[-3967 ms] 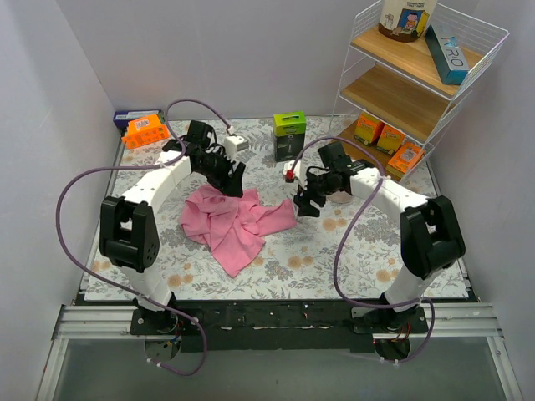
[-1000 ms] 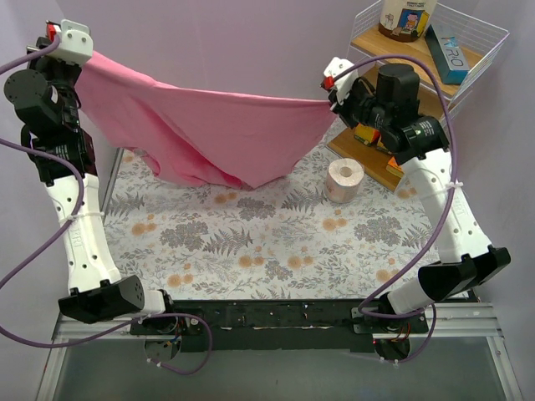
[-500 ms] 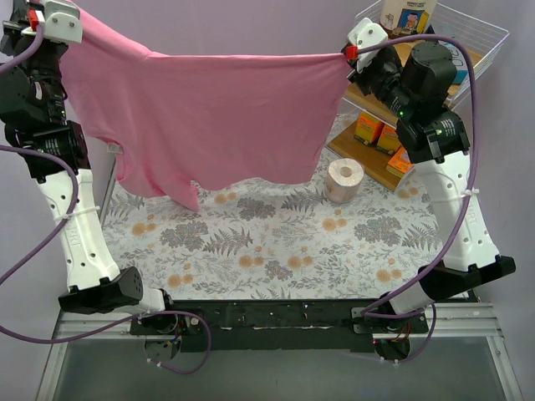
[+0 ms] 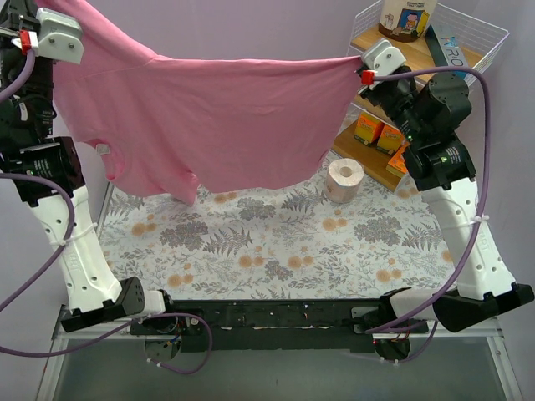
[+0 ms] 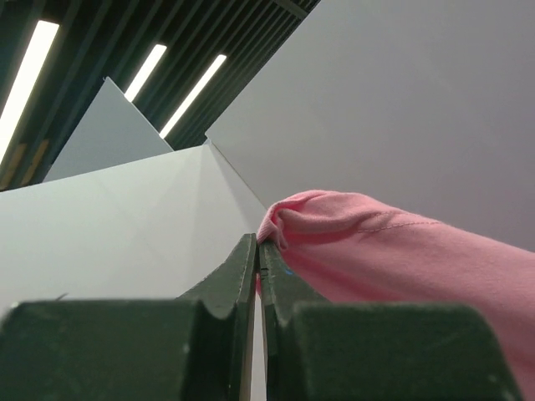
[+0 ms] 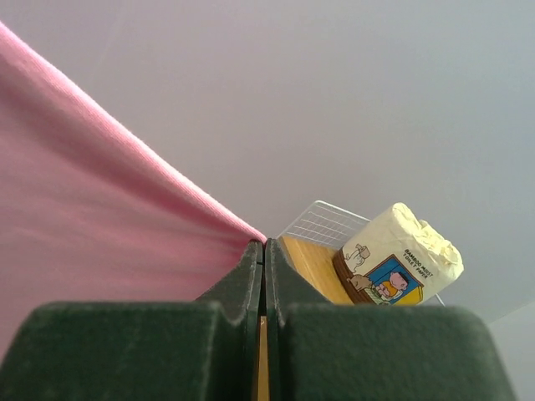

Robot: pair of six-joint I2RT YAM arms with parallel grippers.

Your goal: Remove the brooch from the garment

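Observation:
The pink garment hangs spread like a sheet between my two raised arms, its lower edge above the floral table cover. At the top left my left gripper is shut on one bunched corner. My right gripper at the top right is shut on the opposite corner, with the taut garment running off to its left. A small pale patch shows by the neck opening; whether it is the brooch I cannot tell.
A toilet roll stands on the table at the right, below the garment's edge. Behind my right arm is a wire shelf with a toilet paper pack, a blue box and orange boxes.
Both arms have risen and spread further apart. The garment has been pulled from a crumpled heap on the table into a flat, taut sheet.

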